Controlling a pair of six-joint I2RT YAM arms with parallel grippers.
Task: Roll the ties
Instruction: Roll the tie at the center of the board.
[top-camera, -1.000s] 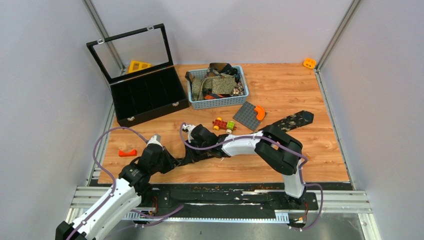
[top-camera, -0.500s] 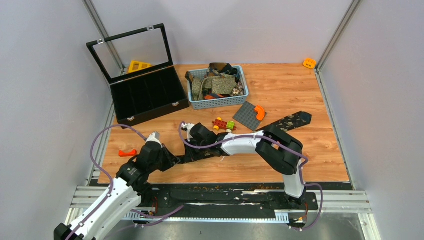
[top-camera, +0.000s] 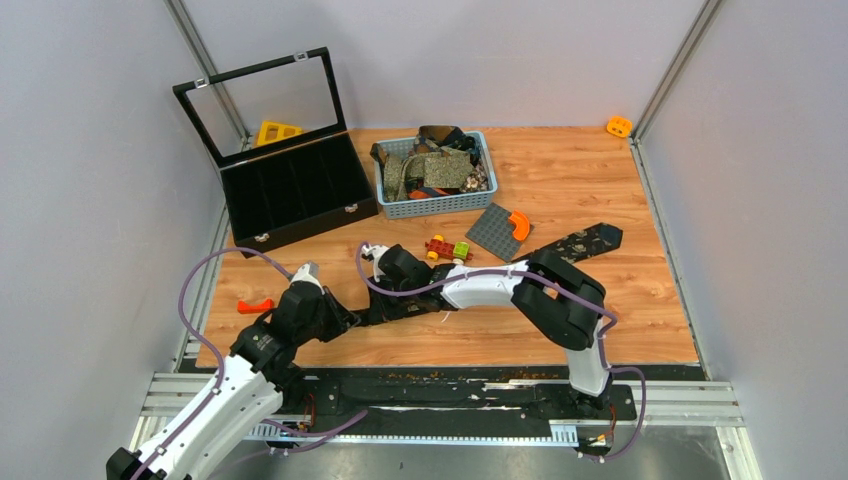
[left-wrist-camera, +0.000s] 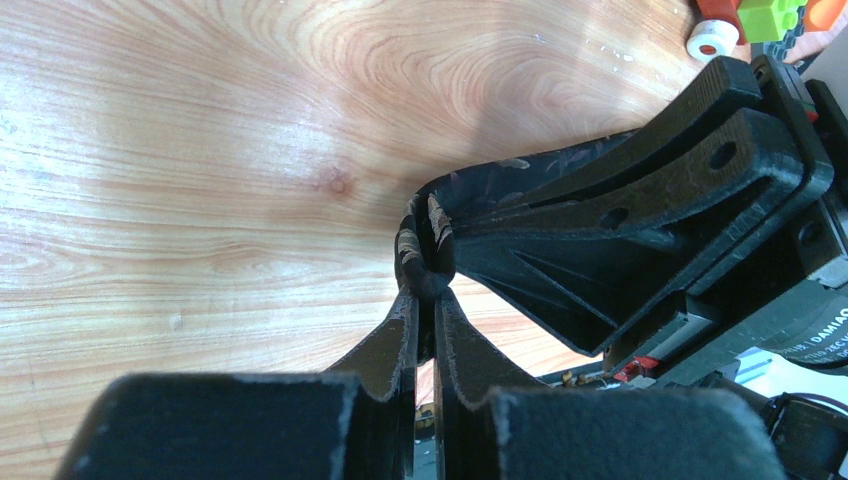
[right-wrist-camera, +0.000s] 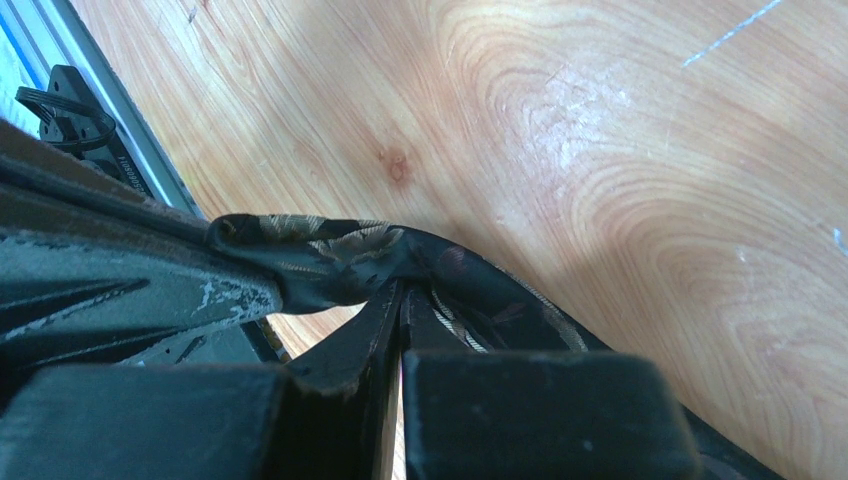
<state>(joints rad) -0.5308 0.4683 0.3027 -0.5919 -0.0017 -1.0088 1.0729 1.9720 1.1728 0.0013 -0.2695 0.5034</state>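
Pinching limp, floral-printed black tie (right-wrist-camera: 330, 250)

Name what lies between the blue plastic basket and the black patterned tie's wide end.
A flat grey studded plate carrying a curved orange piece, shown in the top view.

I can read only one bit of lettering; it shows in my left wrist camera, white capitals "DAMIA" with whatever follows cut off at the picture's edge; they stand on the black motor housing (left-wrist-camera: 800, 335) of my other arm, right of and below the tie (left-wrist-camera: 425, 245); in my right wrist camera a line of tiny pale marks (right-wrist-camera: 128, 160), perhaps print, runs along the black rail up and left of the tie, too small to read; from the top camera nothing legible shows on the box (top-camera: 290, 190), the basket (top-camera: 435, 210) or the bricks (top-camera: 448, 249) beyond the tie.
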